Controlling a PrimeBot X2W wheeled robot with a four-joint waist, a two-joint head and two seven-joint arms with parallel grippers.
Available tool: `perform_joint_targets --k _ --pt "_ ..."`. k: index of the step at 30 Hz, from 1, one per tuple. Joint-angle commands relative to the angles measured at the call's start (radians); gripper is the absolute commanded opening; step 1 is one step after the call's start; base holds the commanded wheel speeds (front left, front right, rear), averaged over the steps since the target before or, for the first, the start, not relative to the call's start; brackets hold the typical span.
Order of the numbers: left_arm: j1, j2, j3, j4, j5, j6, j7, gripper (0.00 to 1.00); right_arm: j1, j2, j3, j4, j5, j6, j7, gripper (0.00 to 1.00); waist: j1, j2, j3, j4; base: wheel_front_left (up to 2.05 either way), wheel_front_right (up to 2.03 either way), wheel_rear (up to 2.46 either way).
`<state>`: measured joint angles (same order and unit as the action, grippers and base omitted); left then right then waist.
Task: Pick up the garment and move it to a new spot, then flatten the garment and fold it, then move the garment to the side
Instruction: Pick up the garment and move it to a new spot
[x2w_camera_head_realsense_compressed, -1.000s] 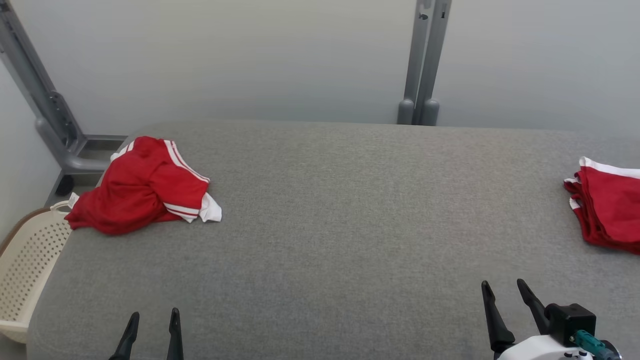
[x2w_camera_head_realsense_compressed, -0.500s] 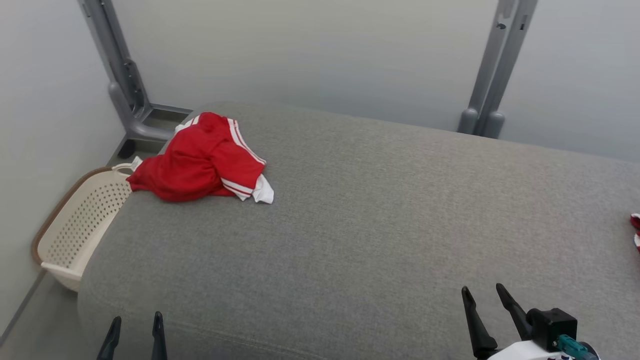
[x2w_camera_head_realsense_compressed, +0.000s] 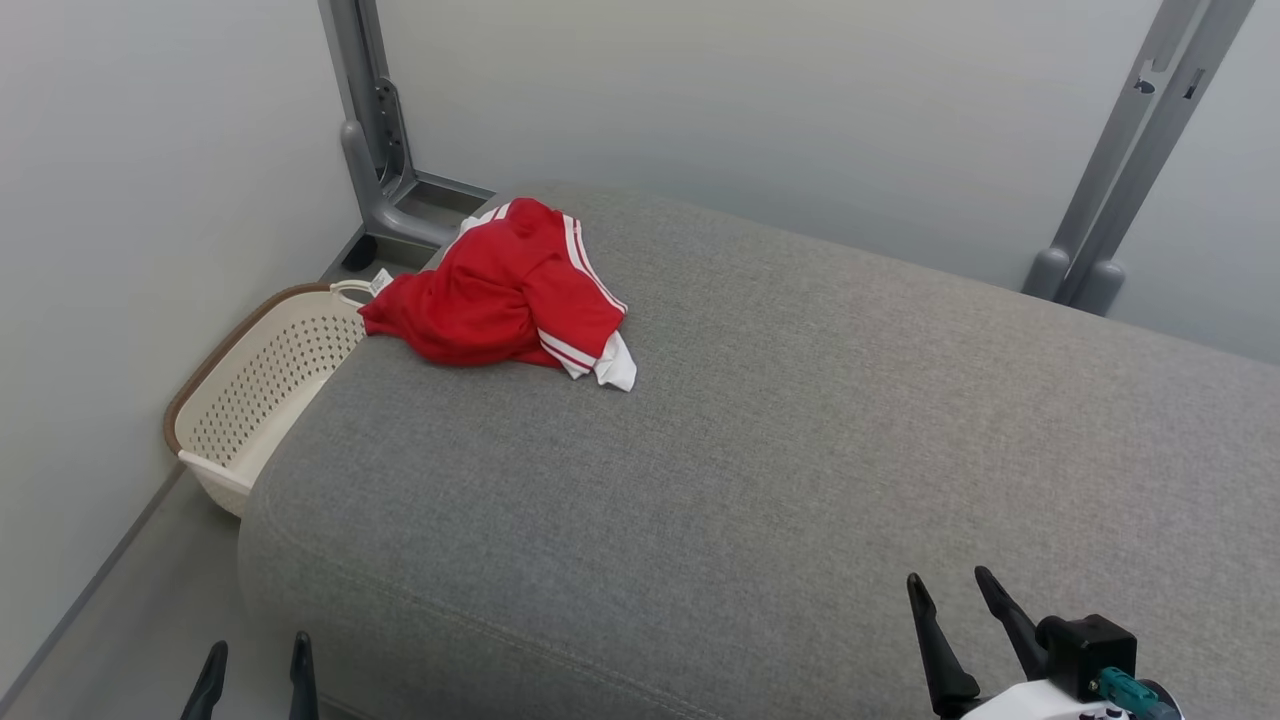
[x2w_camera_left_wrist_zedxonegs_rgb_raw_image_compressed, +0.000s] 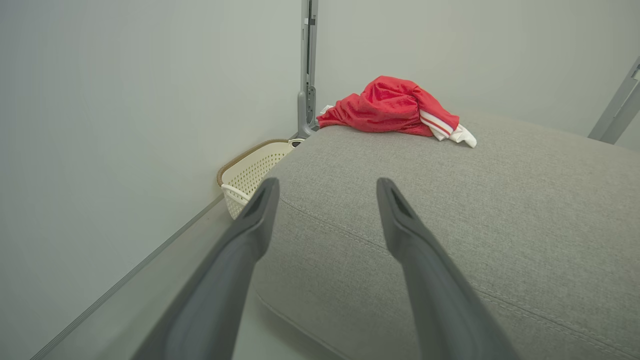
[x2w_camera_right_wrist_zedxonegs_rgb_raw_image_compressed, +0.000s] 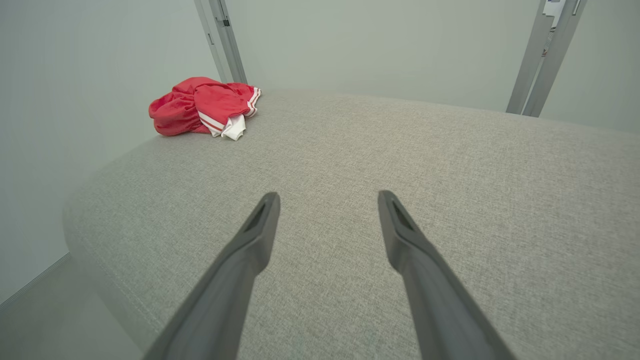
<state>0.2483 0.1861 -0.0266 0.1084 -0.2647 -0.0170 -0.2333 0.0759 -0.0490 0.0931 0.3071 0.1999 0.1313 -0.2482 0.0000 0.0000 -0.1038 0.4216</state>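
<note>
Nothing of your task is done: the red garment (x2w_camera_head_realsense_compressed: 500, 290) lies crumpled, untouched, at the desk's (x2w_camera_head_realsense_compressed: 800, 450) far left corner, well apart from your left gripper (x2w_camera_head_realsense_compressed: 258, 648) and right gripper (x2w_camera_head_realsense_compressed: 950, 580), whose fingers (x2w_camera_left_wrist_zedxonegs_rgb_raw_image_compressed: 410, 240) stand wide and empty.

I see the garment (x2w_camera_head_realsense_compressed: 495, 300) in the upper left of the head view. It is a red sports piece in slightly shiny fabric, with paired white stripes running along one side and a white hem or cuff poking out at its lower right. It lies crumpled in a loose, rumpled heap at the far left corner of the grey padded surface (x2w_camera_head_realsense_compressed: 800, 450), its left end reaching that surface's edge. My left wrist view shows it at top centre, and my right wrist view at upper left.
</note>
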Motion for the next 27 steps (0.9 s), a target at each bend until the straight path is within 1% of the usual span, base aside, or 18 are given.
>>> perform_joint_targets --k 1,4,7,9,11,15,16,17,18,21,22,24,27 --pt "0.013 0.004 0.007 -0.004 -0.011 0.009 -0.003 1.0 -0.007 -0.003 -0.002 0.002 -0.005 -0.001 -0.007 1.0 0.0 0.0 0.0 0.01 0.0 0.0 0.0" --pt "0.012 -0.006 0.011 -0.012 -0.013 0.02 -0.006 1.0 -0.006 -0.003 -0.003 0.003 -0.011 -0.001 -0.007 1.0 0.0 0.0 0.001 0.012 0.0 0.0 0.0" --pt "-0.008 -0.013 0.014 -0.002 -0.025 0.031 0.015 1.0 -0.005 -0.003 -0.001 0.002 -0.017 -0.001 -0.006 1.0 0.0 0.0 0.007 0.009 0.0 0.0 0.0" --pt "-0.035 -0.022 0.008 0.008 -0.033 0.04 0.055 1.0 -0.005 -0.003 0.002 -0.002 -0.022 -0.001 0.002 1.0 0.0 0.0 0.013 0.004 0.0 0.0 0.0" --pt "-0.071 -0.012 0.0 0.033 -0.024 0.051 0.102 1.0 -0.005 -0.003 0.002 -0.011 -0.032 -0.001 0.009 1.0 0.0 0.0 0.022 -0.003 0.0 0.0 0.0" --pt "-0.193 0.003 -0.042 0.103 -0.019 0.028 0.224 1.0 -0.009 -0.003 -0.002 -0.038 -0.061 -0.001 0.032 1.0 0.0 0.0 0.052 -0.023 0.0 0.0 0.0" --pt "-0.235 0.008 -0.05 0.118 -0.012 0.03 0.252 1.0 -0.016 -0.003 -0.001 -0.051 -0.072 -0.001 0.041 1.0 0.0 0.0 0.068 -0.032 0.0 0.0 0.0" --pt "-0.235 0.008 -0.05 0.118 -0.012 0.03 0.252 1.0 -0.016 -0.003 -0.001 -0.051 -0.072 -0.001 0.041 1.0 0.0 0.0 0.068 -0.032 0.0 0.0 0.0" --pt "-0.282 0.007 -0.052 0.138 -0.012 0.035 0.272 1.0 -0.023 -0.003 -0.002 -0.065 -0.081 -0.001 0.049 1.0 0.0 0.0 0.086 -0.042 0.0 0.0 0.0" --pt "-0.409 -0.016 -0.047 0.21 -0.036 0.047 0.319 1.0 -0.04 -0.003 -0.008 -0.109 -0.118 -0.001 0.08 1.0 0.0 0.0 0.145 -0.076 0.0 0.0 0.0" --pt "-0.5 -0.025 -0.057 0.268 -0.049 0.031 0.363 1.0 -0.051 -0.003 -0.011 -0.142 -0.139 -0.001 0.101 1.0 0.0 0.0 0.186 -0.097 0.0 0.0 0.0" --pt "-0.592 -0.025 -0.073 0.314 -0.06 0.003 0.392 1.0 -0.066 -0.003 -0.005 -0.171 -0.162 -0.001 0.126 1.0 0.0 0.0 0.228 -0.119 0.0 0.0 0.0" --pt "-0.708 -0.018 -0.08 0.382 -0.069 -0.02 0.426 1.0 -0.086 -0.004 0.009 -0.209 -0.192 -0.001 0.152 1.0 0.0 0.0 0.288 -0.156 0.0 0.0 0.0"
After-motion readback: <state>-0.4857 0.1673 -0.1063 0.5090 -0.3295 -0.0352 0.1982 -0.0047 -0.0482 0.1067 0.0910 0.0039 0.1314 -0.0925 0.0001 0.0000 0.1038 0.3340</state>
